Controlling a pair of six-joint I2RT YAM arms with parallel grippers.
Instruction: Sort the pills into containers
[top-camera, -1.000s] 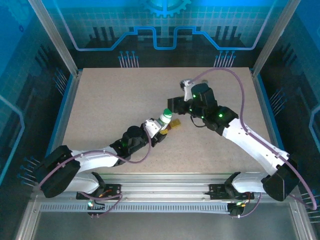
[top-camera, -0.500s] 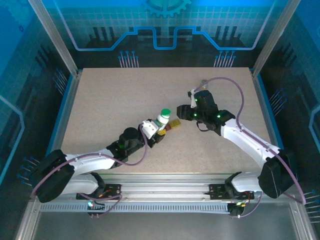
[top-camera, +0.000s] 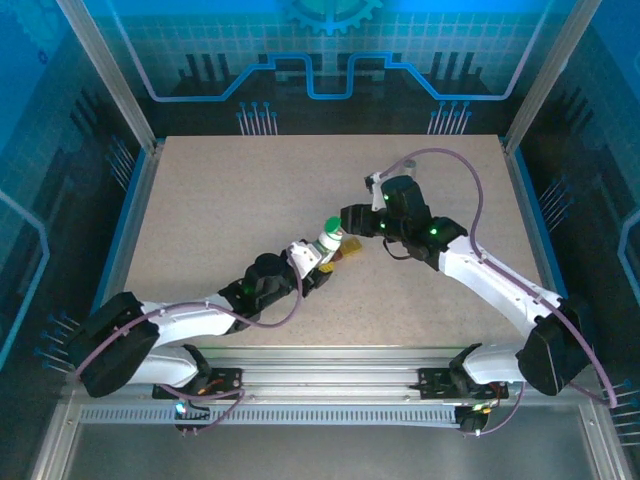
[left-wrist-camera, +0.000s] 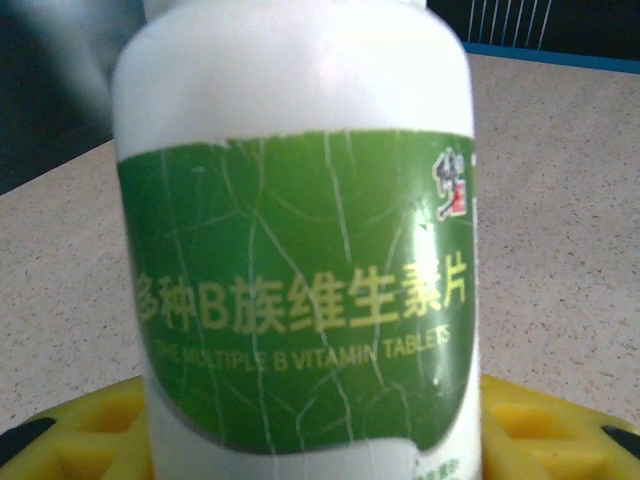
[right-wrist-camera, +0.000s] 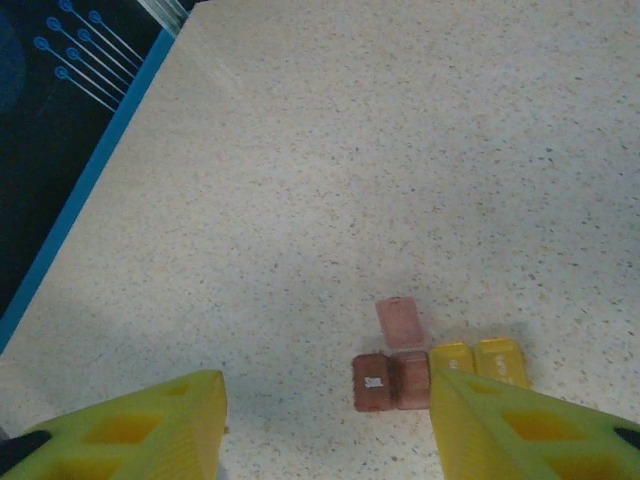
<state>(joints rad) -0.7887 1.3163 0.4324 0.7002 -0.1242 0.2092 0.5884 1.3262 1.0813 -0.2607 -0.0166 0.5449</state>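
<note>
White bottle was pinched by left tool over mid-desk. Right tool was held spread above the pills, which were laid in a red-brown and yellow row on the desk, just beside the bottle.

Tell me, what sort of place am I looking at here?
Probably a robotics lab test cell: a speckled table boxed in by aluminium posts and blue printed panels, with the left arm and right arm bolted along its near edge.
</note>
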